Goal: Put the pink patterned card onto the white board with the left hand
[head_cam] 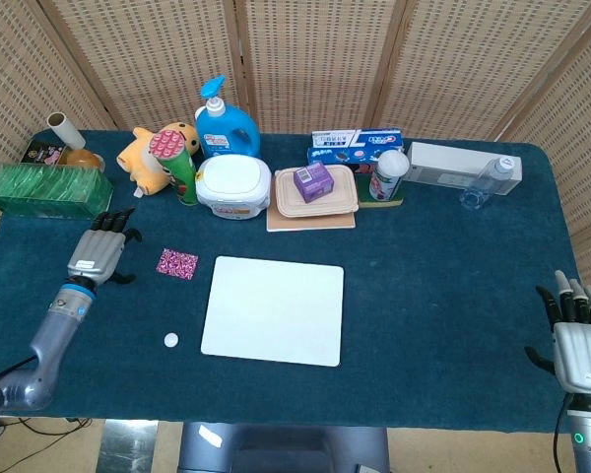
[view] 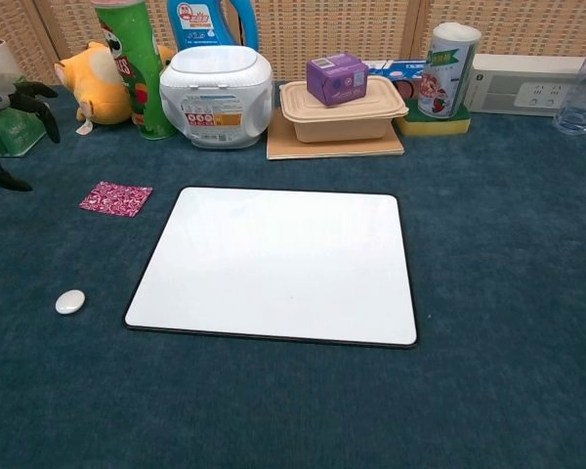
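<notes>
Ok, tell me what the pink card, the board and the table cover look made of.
Pink card: thin, flat, printed pattern, probably paper or card. Board: smooth white face with dark rim, likely coated plastic or metal. Table cover: matte, fuzzy teal, looks like fabric.

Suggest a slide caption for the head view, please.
Open left hand nears the pink patterned card beside the white rectangular board.

Head view looks steeply down from above; chest view sits low and close; both share the white board (head_cam: 274, 309)
</notes>
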Available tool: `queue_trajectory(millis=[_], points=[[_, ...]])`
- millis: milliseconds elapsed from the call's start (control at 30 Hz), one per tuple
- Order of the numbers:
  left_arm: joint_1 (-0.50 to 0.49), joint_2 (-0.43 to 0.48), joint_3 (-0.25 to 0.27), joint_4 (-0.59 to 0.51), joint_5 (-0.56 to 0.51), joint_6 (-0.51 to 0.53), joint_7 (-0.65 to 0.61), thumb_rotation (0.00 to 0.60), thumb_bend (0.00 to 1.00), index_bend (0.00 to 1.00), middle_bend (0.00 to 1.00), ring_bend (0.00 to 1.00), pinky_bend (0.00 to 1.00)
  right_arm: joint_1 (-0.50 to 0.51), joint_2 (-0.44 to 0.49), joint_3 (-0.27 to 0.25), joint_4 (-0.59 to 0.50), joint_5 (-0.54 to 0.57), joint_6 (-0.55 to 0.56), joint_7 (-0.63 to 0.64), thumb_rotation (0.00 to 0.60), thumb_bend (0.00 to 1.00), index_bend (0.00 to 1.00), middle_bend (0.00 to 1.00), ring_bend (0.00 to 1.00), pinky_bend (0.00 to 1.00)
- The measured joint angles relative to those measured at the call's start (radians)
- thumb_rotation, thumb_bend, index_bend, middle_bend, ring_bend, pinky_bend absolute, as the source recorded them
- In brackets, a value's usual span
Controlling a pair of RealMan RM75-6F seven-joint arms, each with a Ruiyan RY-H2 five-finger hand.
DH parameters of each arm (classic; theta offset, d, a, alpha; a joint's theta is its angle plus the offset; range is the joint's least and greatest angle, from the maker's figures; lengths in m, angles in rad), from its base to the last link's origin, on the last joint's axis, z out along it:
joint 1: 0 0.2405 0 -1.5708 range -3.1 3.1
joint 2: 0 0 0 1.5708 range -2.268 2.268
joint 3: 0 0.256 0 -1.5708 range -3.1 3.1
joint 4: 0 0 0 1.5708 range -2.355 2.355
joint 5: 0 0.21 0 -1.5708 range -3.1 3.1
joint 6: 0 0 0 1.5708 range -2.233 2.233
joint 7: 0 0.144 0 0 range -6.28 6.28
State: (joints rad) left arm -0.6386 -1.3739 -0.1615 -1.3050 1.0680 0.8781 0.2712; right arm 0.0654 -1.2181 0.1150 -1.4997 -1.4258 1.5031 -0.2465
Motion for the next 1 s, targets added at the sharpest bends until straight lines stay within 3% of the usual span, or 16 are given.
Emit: queue_trajectory(millis=[367,1000], points=[[-0.087,-0.095,-0.003,0.113,-0.04,-0.102,0.041,0.6,0.13,0.33,0.0,0.0,0.02,0.01,-0.002,0.01,0.008,0.036,-0.027,0.003,0.6,0.03,0.15,0.0,0.0,0.0],[-0.137,-0.152,0.01,0.131,-0.117,-0.121,0.127,0.6,0.13,0.33,0.0,0.0,0.02,0.008,0.009,0.006,-0.005,0.035,-0.02,0.017,0.6,0.03,0.15,0.0,0.0,0.0]])
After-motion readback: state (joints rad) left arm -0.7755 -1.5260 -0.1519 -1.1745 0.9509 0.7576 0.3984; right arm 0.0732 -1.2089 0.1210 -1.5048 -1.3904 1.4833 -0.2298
